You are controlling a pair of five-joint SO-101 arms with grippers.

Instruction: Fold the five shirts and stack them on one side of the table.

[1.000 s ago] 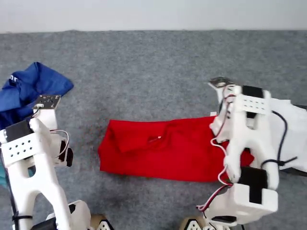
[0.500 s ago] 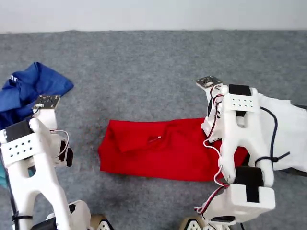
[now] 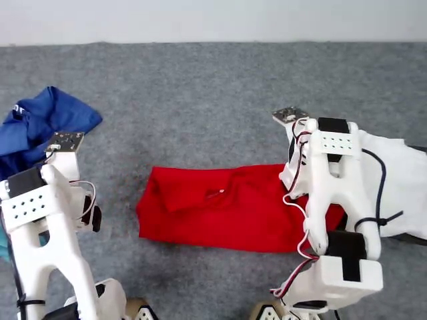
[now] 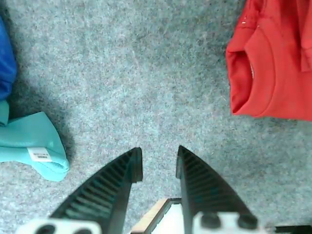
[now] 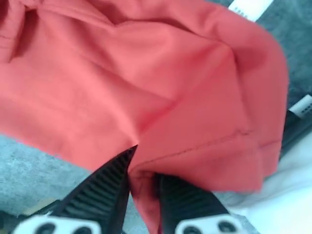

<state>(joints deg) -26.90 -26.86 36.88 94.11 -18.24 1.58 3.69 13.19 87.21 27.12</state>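
The left gripper [image 4: 158, 155] hangs slightly parted and empty over the grey felt bench [image 4: 122, 73]. The red cloth shirt [image 3: 227, 207] lies ahead of it, toward the other arm, collar end nearest. The shirt is folded into a band, and its long axis runs on to the right gripper [image 5: 145, 168], which is pinched on cloth at the hem end. It is probably light, limp and drapey — best held by the hem corners.

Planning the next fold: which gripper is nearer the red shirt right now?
Right. The right gripper is closed on a fold of the red shirt; the left gripper hangs open over bare grey mat, apart from the shirt's collar end.
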